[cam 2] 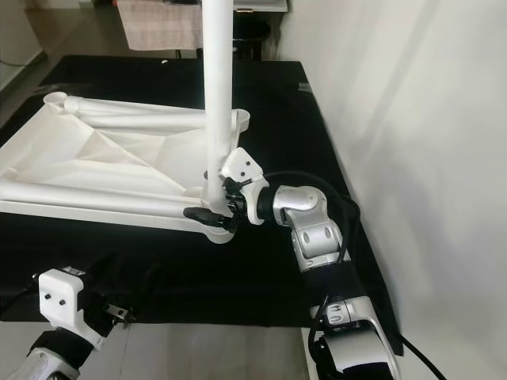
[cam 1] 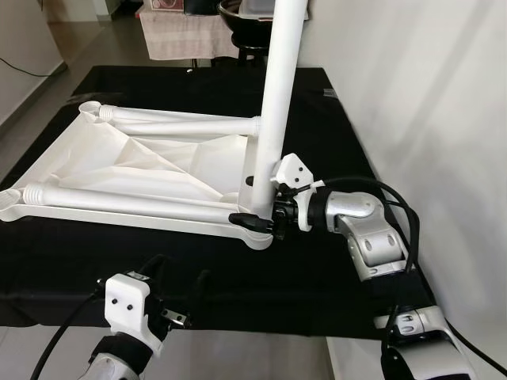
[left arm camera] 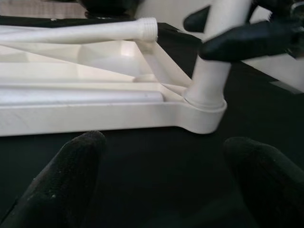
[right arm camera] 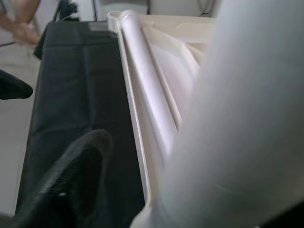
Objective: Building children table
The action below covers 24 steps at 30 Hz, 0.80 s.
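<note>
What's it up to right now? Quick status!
Right gripper open around upright leg at tabletop corner socket. Left gripper open, hovering nearby. Three legs lie loose.

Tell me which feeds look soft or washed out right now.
Right wrist view: the upright white plastic table leg is a close, blurred mass, as is one black finger. Left wrist view: fingers soft, white upside-down tabletop sharp. Left eye view: sharp; right gripper is open around the leg; pale glare on the right wall.

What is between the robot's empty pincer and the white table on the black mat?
Nothing visible. The left pincer is open over bare black mat, and the white table top lies just beyond it. The right pincer is open around the upright leg at the table's near corner.
</note>
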Motion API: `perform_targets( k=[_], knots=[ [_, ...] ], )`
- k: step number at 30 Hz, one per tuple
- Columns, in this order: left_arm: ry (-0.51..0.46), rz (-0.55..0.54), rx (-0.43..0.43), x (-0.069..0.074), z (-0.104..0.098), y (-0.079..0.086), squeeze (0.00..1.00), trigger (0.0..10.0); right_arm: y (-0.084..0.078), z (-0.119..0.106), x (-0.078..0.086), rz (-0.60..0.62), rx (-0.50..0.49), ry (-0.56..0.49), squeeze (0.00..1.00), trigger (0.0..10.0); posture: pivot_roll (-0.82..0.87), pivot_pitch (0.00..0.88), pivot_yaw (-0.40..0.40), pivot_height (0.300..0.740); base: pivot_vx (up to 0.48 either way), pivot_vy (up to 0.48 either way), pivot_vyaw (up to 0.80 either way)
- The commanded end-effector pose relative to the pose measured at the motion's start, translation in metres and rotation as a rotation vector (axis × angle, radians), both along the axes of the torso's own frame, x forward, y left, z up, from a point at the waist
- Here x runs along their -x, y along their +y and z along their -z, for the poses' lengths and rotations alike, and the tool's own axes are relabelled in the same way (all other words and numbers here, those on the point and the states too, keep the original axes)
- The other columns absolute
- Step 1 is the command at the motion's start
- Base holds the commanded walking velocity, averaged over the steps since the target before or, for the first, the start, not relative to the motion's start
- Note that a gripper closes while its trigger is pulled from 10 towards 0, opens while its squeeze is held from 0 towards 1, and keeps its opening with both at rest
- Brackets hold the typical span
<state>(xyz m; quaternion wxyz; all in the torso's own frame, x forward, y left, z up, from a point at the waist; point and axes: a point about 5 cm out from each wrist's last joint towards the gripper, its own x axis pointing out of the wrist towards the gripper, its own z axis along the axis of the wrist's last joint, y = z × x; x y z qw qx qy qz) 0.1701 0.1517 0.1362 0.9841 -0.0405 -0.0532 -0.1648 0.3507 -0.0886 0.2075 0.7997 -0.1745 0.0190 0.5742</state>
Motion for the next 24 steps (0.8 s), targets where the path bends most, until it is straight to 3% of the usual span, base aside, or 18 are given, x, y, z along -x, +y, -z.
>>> perform_targets(
  k=[1,7,13,14,15,16,17,18,23,24],
  knots=[
    [0.007,0.000,-0.005,0.003,-0.001,-0.002,0.00,10.0,0.011,0.003,0.001,-0.091,0.005,0.028,0.00,0.0,0.02,0.147,-0.079,0.740,0.000,0.000,0.00],
    [0.009,-0.002,-0.001,0.005,-0.001,-0.005,0.00,10.0,0.010,0.007,-0.005,-0.123,0.022,0.033,0.00,0.0,0.02,0.155,-0.083,0.740,0.000,0.000,0.00],
    [0.008,-0.003,0.002,0.005,-0.001,-0.005,0.00,10.0,-0.001,0.018,-0.014,0.071,0.053,0.031,0.00,0.0,0.01,0.157,-0.092,0.740,0.000,0.000,0.00],
    [0.007,-0.004,0.003,0.004,-0.001,-0.005,0.00,10.0,-0.014,0.025,-0.019,0.266,0.041,0.037,0.00,0.0,0.00,0.155,-0.093,0.740,0.000,0.000,0.00],
    [0.006,-0.005,0.004,0.003,-0.001,-0.004,0.00,10.0,-0.037,0.034,-0.022,0.553,-0.001,0.060,0.00,0.0,-0.02,0.152,-0.090,0.740,0.000,0.000,0.00],
    [0.006,-0.005,0.004,0.003,-0.001,-0.004,0.00,10.0,-0.037,0.034,-0.022,0.553,-0.001,0.060,0.00,0.0,-0.02,0.152,-0.090,0.740,0.000,0.000,0.00],
    [0.005,-0.006,0.004,0.003,-0.001,-0.003,0.00,10.0,-0.057,0.041,-0.020,0.769,-0.020,0.079,0.00,0.0,-0.02,0.152,-0.090,0.740,0.000,0.000,0.00],
    [0.005,-0.006,0.003,0.002,0.000,-0.002,0.00,10.0,-0.076,0.049,-0.010,0.904,-0.022,0.096,0.00,0.0,-0.03,0.148,-0.084,0.740,0.000,0.000,0.00],
    [0.005,0.001,0.000,-0.002,0.001,0.001,0.00,10.0,-0.100,0.053,0.011,0.965,-0.007,0.103,0.00,0.0,-0.06,0.135,-0.064,0.740,0.000,0.000,0.00],
    [0.006,0.005,-0.001,-0.004,0.002,0.002,0.00,10.0,-0.107,0.051,0.011,0.973,0.027,0.081,0.00,10.0,-0.07,0.128,-0.062,0.740,0.000,0.000,0.00]
  ],
)
